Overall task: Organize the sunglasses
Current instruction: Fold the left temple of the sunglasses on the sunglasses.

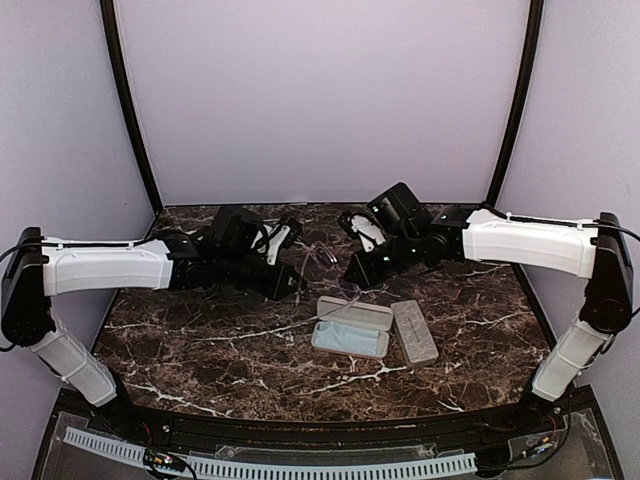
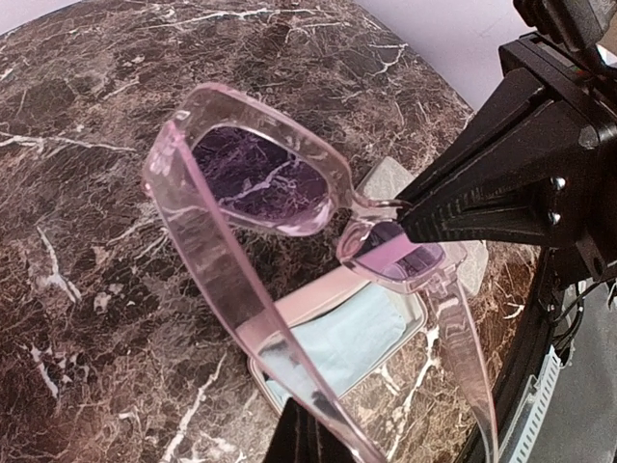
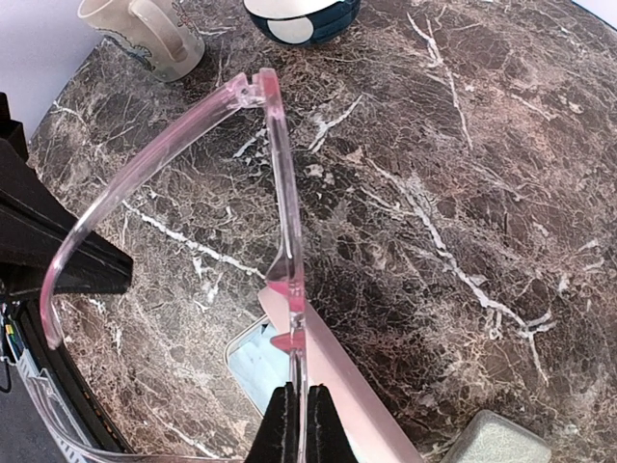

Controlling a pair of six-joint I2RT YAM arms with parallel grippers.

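**Containers.** Two oblong cases lie side by side on the marble-patterned desk (image 1: 200,350), right of centre. The open case (image 1: 355,312) lies with its lid folded back, and a light-blue cloth (image 2: 352,338) sits inside its tray. No glasses are in it. The closed case (image 1: 414,331), grey, lies just to the right of the open one, apart from it and angled slightly. What it holds cannot be seen. At the far edge of the desk, in the right wrist view, stand a cream mug (image 3: 145,29) and a dark-blue bowl (image 3: 299,14) with a pale inside. What is in either cannot be made out.

**Count.** One pair of sunglasses, two cases (one open, one closed), one cloth, one mug, one bowl, two tools.

**Sunglasses.** The sunglasses (image 2: 260,183) have a thick, translucent pink frame and purple-tinted lenses. Their temples are unfolded. They hang clear of the desk between the two arms, above and a little behind the open case, which shows beneath them in both wrist views.

**Tools.** The left tool (image 2: 299,444) is closed tight on nothing; one temple of the sunglasses runs down in front of its fingers at the bottom of the left wrist view. The right tool (image 3: 294,424) is pinched narrow on the front of the frame. From the left wrist it is seen meeting the frame beside the nose bridge, at the top of one lens. The pair is thus held at one place only, and neither tool touches a case or the cloth.
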